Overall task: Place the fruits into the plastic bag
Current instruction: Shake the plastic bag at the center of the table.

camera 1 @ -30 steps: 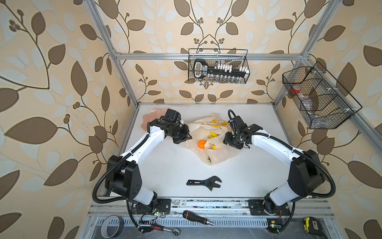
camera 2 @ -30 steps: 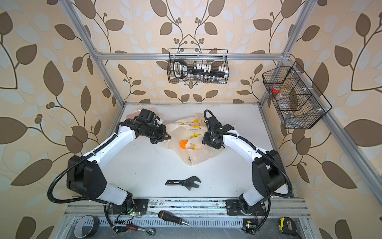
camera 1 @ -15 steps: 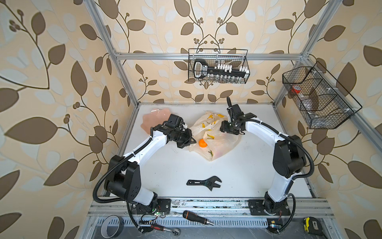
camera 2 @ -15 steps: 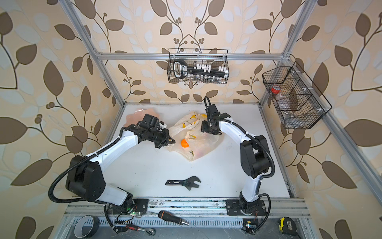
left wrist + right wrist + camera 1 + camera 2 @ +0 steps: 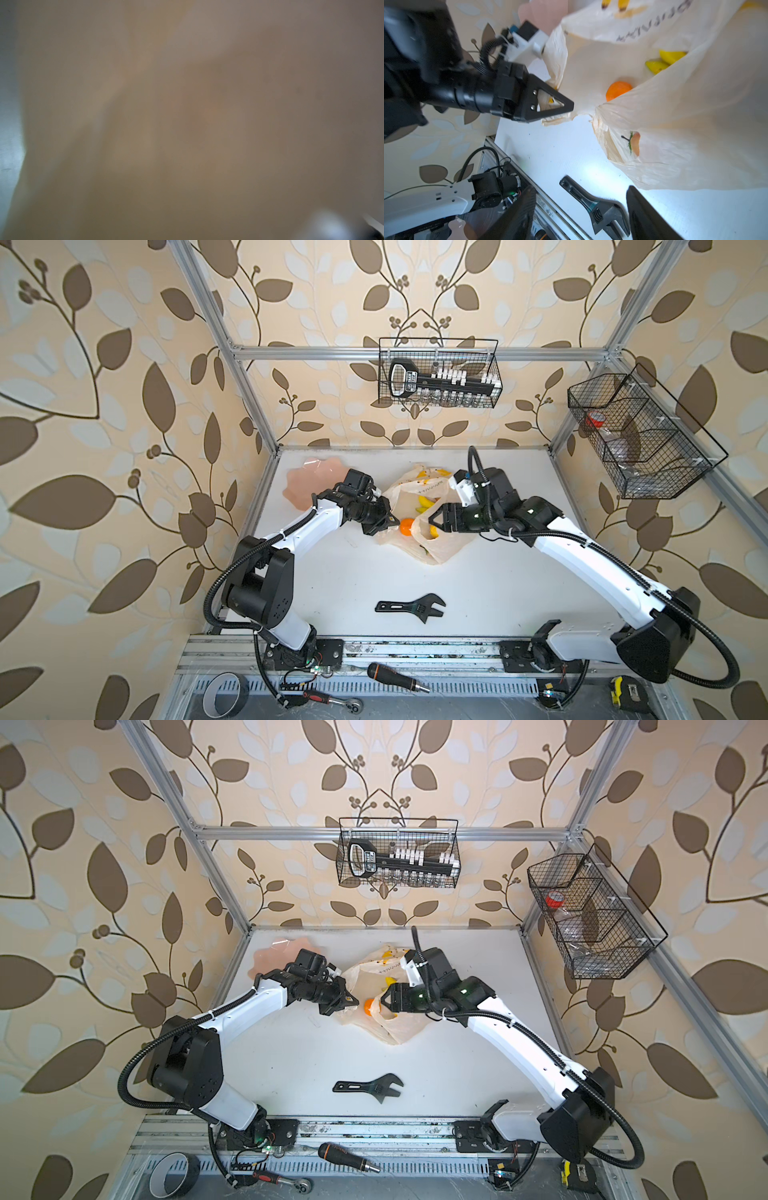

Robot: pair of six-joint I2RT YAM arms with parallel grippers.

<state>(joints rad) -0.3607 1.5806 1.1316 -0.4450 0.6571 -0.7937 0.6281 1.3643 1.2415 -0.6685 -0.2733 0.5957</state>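
Wrench (image 5: pixel 411 608): flat on the white tabletop (image 5: pixel 490 593), nearest my bases and well apart from the plastic bag (image 5: pixel 440 549).
Right claw (image 5: pixel 429 522): spread wide with nothing between my fingers, at the right side of the bag's mouth. I cannot tell whether it touches the film.
Left claw (image 5: pixel 385 519): pressed together, pinching the bag's rim on its left side. My left wrist view is only blurred cream film.
Plastic bag: crumpled mid-tabletop between my two claws, mouth open.
Fruits: the tangerine (image 5: pixel 406 526) sits inside the mouth, just beside my left claw. The yellow bananas (image 5: pixel 426 502) lie deeper in. In my right wrist view a reddish fruit (image 5: pixel 635 143) with a green stem is printed on the film.
Pink dish (image 5: pixel 305 485): far left on the tabletop, behind my left arm.
Wire baskets (image 5: pixel 436 373): hung on the back and right walls.
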